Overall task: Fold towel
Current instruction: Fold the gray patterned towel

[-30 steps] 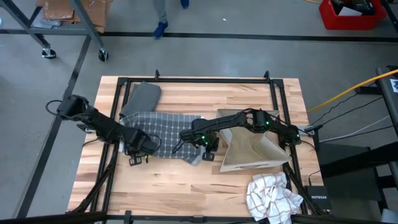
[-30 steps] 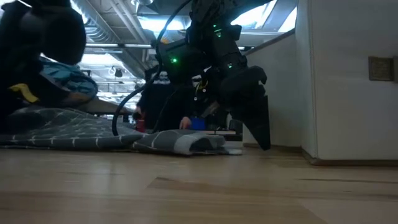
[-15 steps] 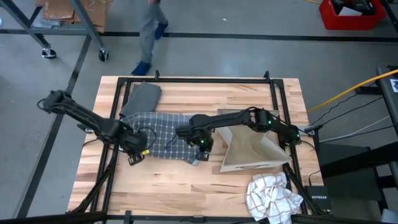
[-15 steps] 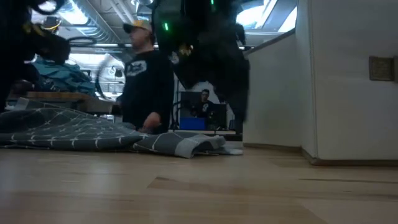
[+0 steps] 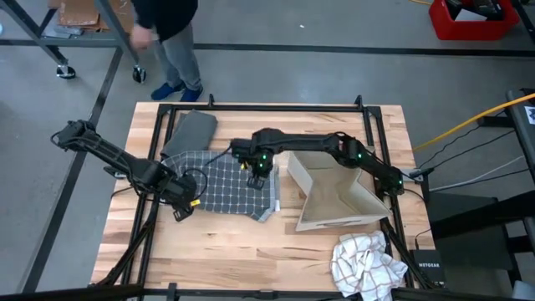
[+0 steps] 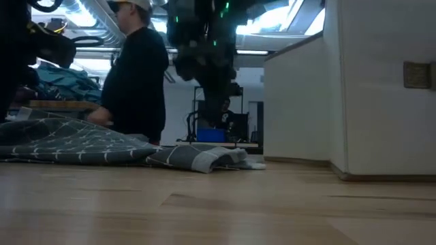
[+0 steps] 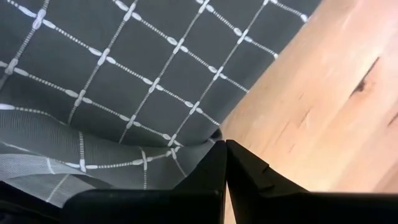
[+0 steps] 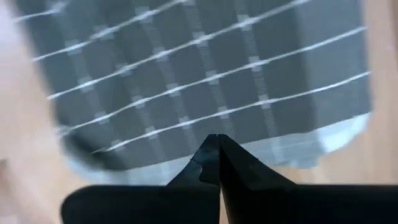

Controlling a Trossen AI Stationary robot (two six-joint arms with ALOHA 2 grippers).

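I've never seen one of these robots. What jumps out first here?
A dark checked towel lies spread mid-table, with both black arms reaching to it: the left gripper at its near-left edge, the right gripper above its right part. A tan box lies to the right, and a person walks past behind.

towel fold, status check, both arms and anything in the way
Left gripper shut, above dark grey checked towel at its left corner. Right gripper shut, above the towel. Towel flat, unfolded. Tan box beside it.
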